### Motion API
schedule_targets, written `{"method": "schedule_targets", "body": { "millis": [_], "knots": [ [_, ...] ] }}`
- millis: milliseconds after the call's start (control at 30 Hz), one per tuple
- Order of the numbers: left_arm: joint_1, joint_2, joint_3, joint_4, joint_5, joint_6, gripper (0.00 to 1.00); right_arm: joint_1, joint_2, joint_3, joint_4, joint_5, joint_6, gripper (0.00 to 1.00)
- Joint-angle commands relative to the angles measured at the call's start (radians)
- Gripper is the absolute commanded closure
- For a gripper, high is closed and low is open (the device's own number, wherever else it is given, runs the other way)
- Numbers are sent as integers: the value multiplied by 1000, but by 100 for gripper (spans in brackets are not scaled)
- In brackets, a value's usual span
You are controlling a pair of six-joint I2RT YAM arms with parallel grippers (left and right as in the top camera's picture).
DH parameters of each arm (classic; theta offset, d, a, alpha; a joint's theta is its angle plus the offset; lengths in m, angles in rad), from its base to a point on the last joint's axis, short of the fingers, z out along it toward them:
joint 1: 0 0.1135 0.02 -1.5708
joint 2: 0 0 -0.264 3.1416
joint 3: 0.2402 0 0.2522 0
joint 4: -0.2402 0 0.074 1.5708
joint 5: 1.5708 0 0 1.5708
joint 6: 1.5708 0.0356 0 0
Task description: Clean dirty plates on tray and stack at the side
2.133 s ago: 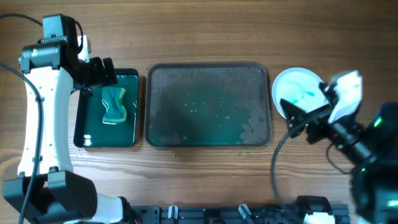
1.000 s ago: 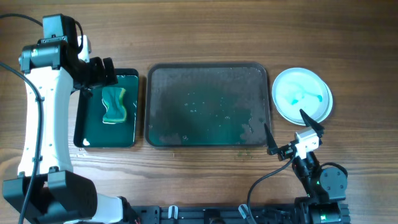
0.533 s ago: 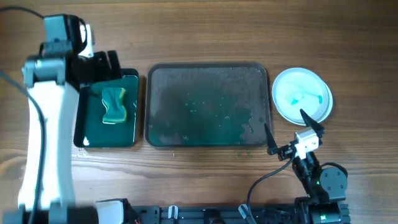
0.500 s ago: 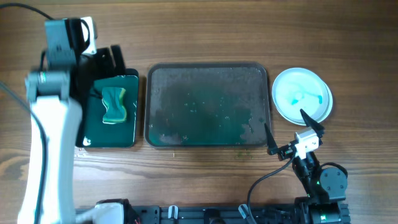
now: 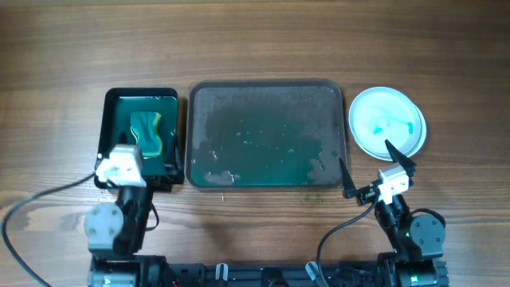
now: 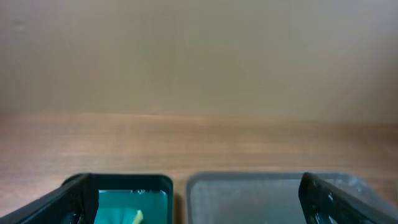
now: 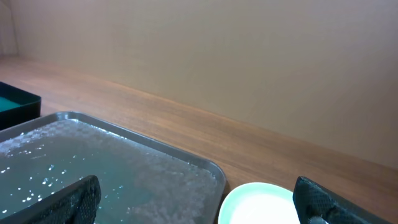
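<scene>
The plates lie right of the tray as one white round shape with teal smears; I cannot tell how many are stacked. The top plate also shows in the right wrist view. The dark grey tray holds no plates, only wet foam and teal specks; it also shows in the right wrist view and the left wrist view. My right gripper is open and empty, just in front of the plates. My left gripper is open and empty, at the small black tray's front edge.
A small black tray with teal water stands left of the grey tray and holds a yellow-green sponge. Both arm bases sit at the table's front edge. A cable runs along the front left.
My left arm has pulled back from the far left of the small tray to its front edge. My right arm withdrew from the plates earlier and has held still since.
</scene>
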Motion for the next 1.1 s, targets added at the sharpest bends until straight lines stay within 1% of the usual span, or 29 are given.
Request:
{"method": "schedule_targets", "body": {
  "millis": [0,333,367,467,1067],
  "knots": [
    [-4,-101,-147,88,8,1,0,4,-8,-2,4,12,-3,0],
    [-4,-265,-296,93,13,1,0,4,-8,-2,4,12,-3,0],
    [-4,-273,-299,75,13,1,0,4,-8,-2,4,12,-3,0],
    [-2,-275,-299,0,11,0,0,4,-8,-2,4,12,-3,0],
    [-2,-272,-299,4,11,2,0,4,-8,-2,4,12,-3,0]
  ]
}}
